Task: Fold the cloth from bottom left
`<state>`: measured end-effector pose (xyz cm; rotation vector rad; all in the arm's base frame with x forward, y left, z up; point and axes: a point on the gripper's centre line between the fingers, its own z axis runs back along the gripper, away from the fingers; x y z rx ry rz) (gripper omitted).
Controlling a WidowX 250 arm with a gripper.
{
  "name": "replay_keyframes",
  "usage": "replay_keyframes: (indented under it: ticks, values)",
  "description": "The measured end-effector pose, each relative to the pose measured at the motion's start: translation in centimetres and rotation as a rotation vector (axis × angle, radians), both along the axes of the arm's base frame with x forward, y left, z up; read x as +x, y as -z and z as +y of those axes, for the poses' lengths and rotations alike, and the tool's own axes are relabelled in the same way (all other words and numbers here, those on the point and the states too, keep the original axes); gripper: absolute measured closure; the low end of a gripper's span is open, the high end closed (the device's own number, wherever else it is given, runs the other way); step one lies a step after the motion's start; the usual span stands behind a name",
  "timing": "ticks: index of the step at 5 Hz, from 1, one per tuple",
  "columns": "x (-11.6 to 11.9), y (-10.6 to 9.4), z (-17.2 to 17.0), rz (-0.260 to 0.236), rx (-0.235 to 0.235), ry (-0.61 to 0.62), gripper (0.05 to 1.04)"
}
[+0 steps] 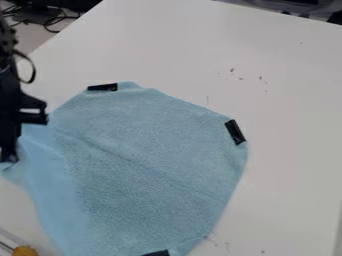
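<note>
White table, largest thing in view, crossed at a slant by its far left edge. On it a blue-green cloth is laid out, mostly flat, its lower end cut off by the bottom of the view. A long diagonal crease is seen from the cloth's upper left toward its lower right; a paler, smoother blue band is noted down its left side. The black arm is seen at the left edge, partly cut off by it. The gripper is held low at the cloth's left corner; whether it is open or closed, or whether any cloth is gripped, cannot be told. Dark cables are looped beyond the table at upper left. Three black strips are recorded at the cloth's border: one at the top, one tilted at the right, one at the bottom, partly cut off. An orange-yellow object, not identified, is seen at the lower left corner, apart from the cloth. Small dark specks are scattered on the table past the cloth.
</note>
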<state>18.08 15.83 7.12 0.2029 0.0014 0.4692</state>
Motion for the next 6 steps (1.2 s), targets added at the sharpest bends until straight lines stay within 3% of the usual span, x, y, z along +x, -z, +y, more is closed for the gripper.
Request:
replay_keyframes:
  ticks: [2, 4, 5, 6]
  values:
    - [6.5, 0.3, -5.9, 0.008, -0.038, 0.122, 1.016]
    - [10.5, 2.0, -8.4, 0.032, -0.085, 0.238, 0.992]
    - [11.6, 3.2, -9.1, 0.016, -0.138, 0.259, 0.828]
    - [13.1, 4.0, -10.4, -0.022, -0.202, 0.273, 0.557]
